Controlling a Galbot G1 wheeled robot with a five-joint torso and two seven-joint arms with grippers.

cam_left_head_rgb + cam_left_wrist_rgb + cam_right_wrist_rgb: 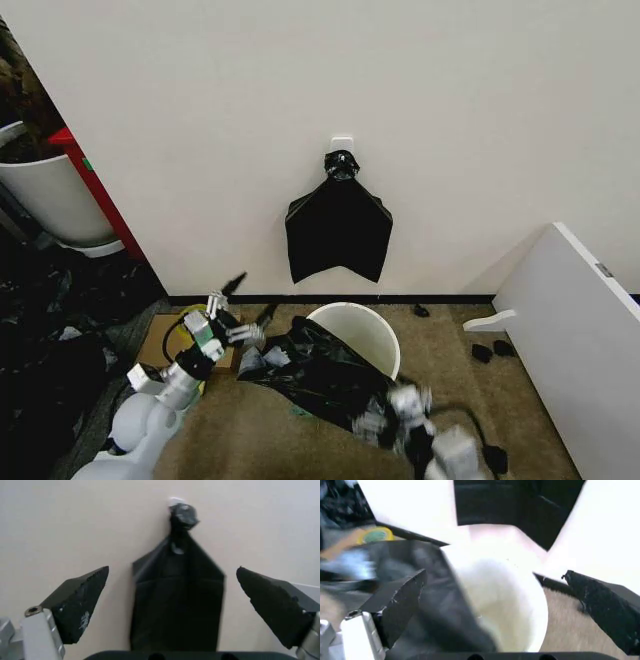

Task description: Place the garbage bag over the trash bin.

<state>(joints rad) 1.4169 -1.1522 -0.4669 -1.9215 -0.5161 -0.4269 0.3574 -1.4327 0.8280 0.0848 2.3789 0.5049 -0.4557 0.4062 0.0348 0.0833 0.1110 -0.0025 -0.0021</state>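
Biggest worry at that point: the thin, glossy, crinkled black plastic garbage bag [318, 372] was only slumped over the near-left side of the round white plastic trash bin [362, 331], draped across part of the rim and spilling down onto the brown carpet floor [440, 360]. Most of the bin's mouth was bare. With nothing pinning it, I figured the slick film could slide off the rim as soon as I tugged one edge, or the light bucket could tip or scoot if I dragged the plastic sideways instead of lifting it.

My left gripper [243, 306] sat up and to the left of the bin, near the bag's left edge. From the left wrist camera my left fingers [80, 605] were spread wide with nothing between them, aimed at the flat, smooth, kite-shaped black bundle [176, 603] hanging knotted on the white wall [450, 130]. That's not the bag I wanted, so grabbing it by mistake was a second risk.

My right gripper [495, 603] hovered low at the bin's near side, over the bag. Its right fingers [397, 605] were wide apart too. The picture was smeary, but as far as I could tell they held nothing, with bag and rim showing in the gap.
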